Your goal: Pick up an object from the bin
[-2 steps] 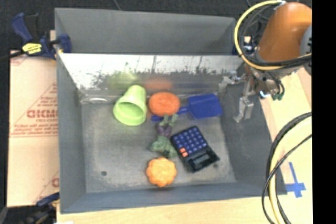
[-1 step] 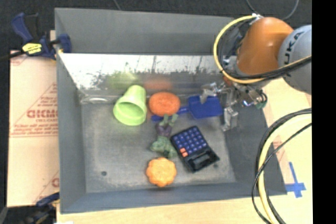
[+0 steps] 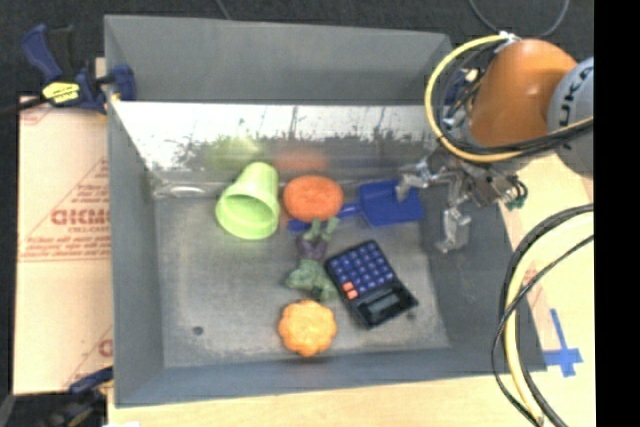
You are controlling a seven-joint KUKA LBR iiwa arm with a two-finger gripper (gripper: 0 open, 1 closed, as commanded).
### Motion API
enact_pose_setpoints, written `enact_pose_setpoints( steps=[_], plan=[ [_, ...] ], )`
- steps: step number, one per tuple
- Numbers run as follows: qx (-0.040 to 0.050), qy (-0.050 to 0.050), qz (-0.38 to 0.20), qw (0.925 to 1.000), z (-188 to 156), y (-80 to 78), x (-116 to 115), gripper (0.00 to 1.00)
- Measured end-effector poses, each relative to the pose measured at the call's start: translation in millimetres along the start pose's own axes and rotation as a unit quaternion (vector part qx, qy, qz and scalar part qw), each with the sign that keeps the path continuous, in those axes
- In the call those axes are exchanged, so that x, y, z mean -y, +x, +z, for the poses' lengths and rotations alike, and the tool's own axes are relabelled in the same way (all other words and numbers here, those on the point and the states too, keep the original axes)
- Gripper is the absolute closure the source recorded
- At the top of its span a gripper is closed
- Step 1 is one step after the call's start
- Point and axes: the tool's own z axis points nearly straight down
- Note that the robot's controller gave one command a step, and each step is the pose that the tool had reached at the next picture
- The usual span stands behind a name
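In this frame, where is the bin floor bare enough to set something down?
Bare floor lies lower left, bordered by the green cup, the orange pumpkin-shaped toy and the left wall. The middle is crowded: orange disc, blue scoop, calculator. The gripper occupies the right side.

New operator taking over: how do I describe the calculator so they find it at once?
Look in the grey metal bin, at the floor's lower right, below and left of the gripper. A flat dark calculator with blue keys lies there at an angle. Unlike the plain blue plastic piece above it, it is rectangular with a grid of keys.
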Motion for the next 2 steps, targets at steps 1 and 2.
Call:
enact_pose_setpoints(
  steps=[1,2],
  plan=[
    [-0.0021,-0.003,0.207,0.9783,9,0.3,-32,0.00],
    [0.0022,0.001,-0.030,0.9995,21,-15.5,-13,0.00]
  ],
)
